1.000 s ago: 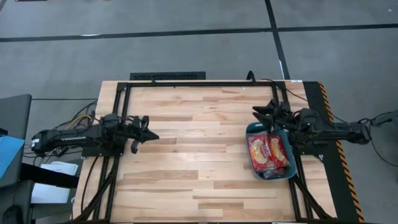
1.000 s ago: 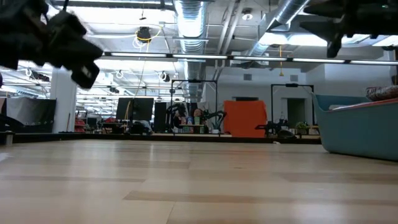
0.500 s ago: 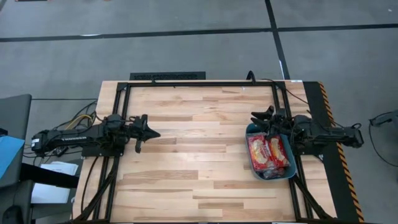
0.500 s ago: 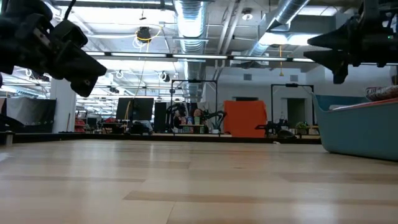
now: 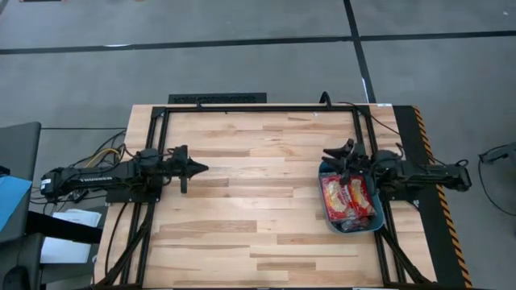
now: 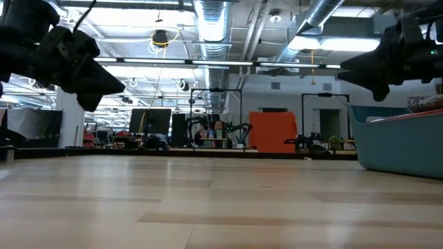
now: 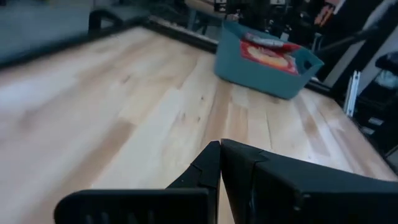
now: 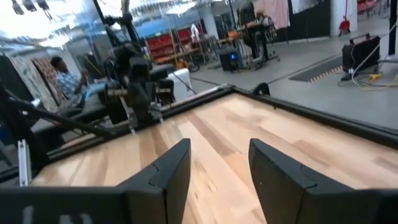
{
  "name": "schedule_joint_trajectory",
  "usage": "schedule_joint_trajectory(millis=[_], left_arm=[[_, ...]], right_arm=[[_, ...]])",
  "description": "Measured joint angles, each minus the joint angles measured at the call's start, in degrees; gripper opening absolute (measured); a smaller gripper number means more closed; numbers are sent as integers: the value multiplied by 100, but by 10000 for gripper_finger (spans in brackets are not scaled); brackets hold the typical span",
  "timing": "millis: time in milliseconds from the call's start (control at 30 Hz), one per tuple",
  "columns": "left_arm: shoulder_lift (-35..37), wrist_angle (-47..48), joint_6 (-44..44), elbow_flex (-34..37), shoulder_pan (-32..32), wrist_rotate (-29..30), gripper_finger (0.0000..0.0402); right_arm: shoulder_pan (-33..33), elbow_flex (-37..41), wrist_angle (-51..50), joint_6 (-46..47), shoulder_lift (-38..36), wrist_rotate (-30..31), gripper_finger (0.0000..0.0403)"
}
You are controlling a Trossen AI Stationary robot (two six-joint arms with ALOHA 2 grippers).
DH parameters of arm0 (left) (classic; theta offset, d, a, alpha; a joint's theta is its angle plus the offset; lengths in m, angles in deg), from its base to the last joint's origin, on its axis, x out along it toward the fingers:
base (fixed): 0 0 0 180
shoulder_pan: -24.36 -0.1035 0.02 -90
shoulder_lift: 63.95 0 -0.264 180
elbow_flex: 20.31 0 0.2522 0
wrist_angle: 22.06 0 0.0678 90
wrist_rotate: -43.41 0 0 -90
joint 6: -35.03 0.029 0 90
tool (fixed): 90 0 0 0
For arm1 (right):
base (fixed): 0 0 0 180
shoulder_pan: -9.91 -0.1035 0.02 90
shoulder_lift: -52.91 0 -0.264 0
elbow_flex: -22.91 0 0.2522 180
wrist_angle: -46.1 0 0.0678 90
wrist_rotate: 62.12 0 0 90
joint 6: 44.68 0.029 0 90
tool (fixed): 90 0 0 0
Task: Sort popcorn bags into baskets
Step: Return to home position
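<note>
Several red popcorn bags [image 5: 348,196] with yellowish pictures lie flat inside the teal basket [image 5: 376,219], which stands by the table's right edge; the left wrist view shows the basket [image 7: 261,67] with a bag [image 7: 268,53] on top. My right gripper [image 5: 337,158] hangs open above the basket's far-left corner and touches nothing; its wrist view shows the fingers apart [image 8: 219,158]. My left gripper [image 5: 196,169] is shut and empty above the table's left part, pointing toward the right edge; its fingers meet in the wrist view [image 7: 220,150].
Bare wooden table top [image 5: 258,201] spreads between the two arms. A black frame rail [image 5: 258,108] runs along the far edge, and a yellow-black striped strip [image 5: 427,161] lines the right edge. Beyond the table, a person [image 8: 62,81] sits in the room.
My right gripper has come down toward the basket's far-left corner and drifted slightly toward the near edge. My left gripper has turned about its own axis and edged toward the table's right. The bags and the basket have stayed put.
</note>
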Motion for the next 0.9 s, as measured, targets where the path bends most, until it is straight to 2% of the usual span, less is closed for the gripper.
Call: schedule_joint_trajectory(millis=[100,233,533,800,900], left_arm=[[-2,378,-489,4,0,2,0],[-4,887,-541,4,1,20,0],[41,868,-507,4,10,103,0],[1769,817,-515,9,-68,188,0],[1737,577,-519,-25,-76,139,0]], right_arm=[[0,0,-68,-7,0,-19,182],[0,0,-96,-9,0,-27,180],[0,2,-131,-7,0,-32,190],[-1,4,-145,-6,0,-33,189],[-3,7,-144,-1,-3,-39,185]])
